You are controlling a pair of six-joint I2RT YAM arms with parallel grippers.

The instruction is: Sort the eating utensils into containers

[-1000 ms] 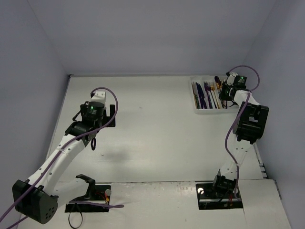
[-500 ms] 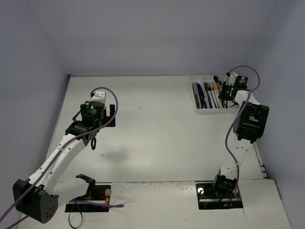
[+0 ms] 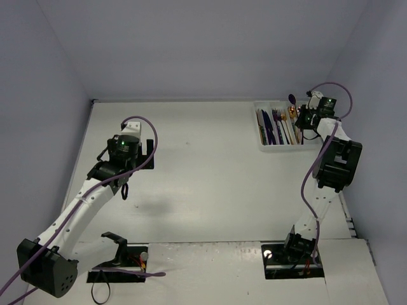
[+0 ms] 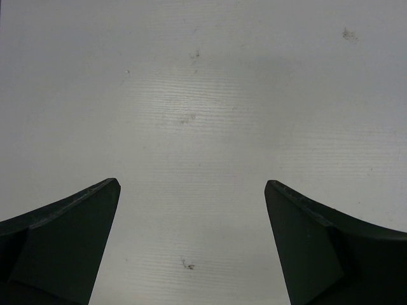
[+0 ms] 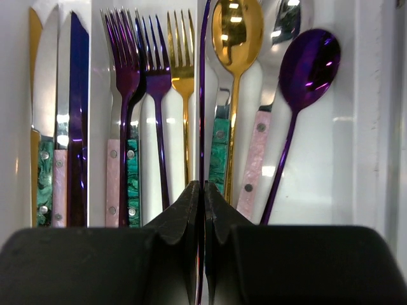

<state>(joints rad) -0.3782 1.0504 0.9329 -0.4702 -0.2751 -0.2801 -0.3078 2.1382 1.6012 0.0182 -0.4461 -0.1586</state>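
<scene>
Right claw: the right claw [image 5: 202,190] has both fingers pressed together on the thin handle of a purple utensil [image 5: 201,95], which the wrist view shows edge-on and running straight up from the fingertips.
Held utensil, top view: its oval purple end [image 3: 291,99] shows past the far rim of the tray, just beside the right claw [image 3: 306,118].
Below the claw: the white tray [image 5: 375,127] lies with its long compartments pointing away from the camera. The held handle lines up with the divider between the middle and right compartments.
Right compartment: a gold spoon [image 5: 236,32], a silver spoon [image 5: 280,25] with a pink handle and a purple spoon [image 5: 308,63], bowls at the far end.
Middle compartment: a silver fork [image 5: 124,70] with a pink handle, a gold fork [image 5: 182,57] and purple forks between them.
Left compartment: a gold knife [image 5: 34,76], a dark blue knife [image 5: 77,114] and silver blades between them.
Tray position: the tray [image 3: 273,149] sits at the far right corner of the surface [image 3: 203,165].
Left claw: the left claw [image 4: 192,184] is spread wide with nothing between its fingers, over bare surface [image 4: 203,95], well apart from the tray.
</scene>
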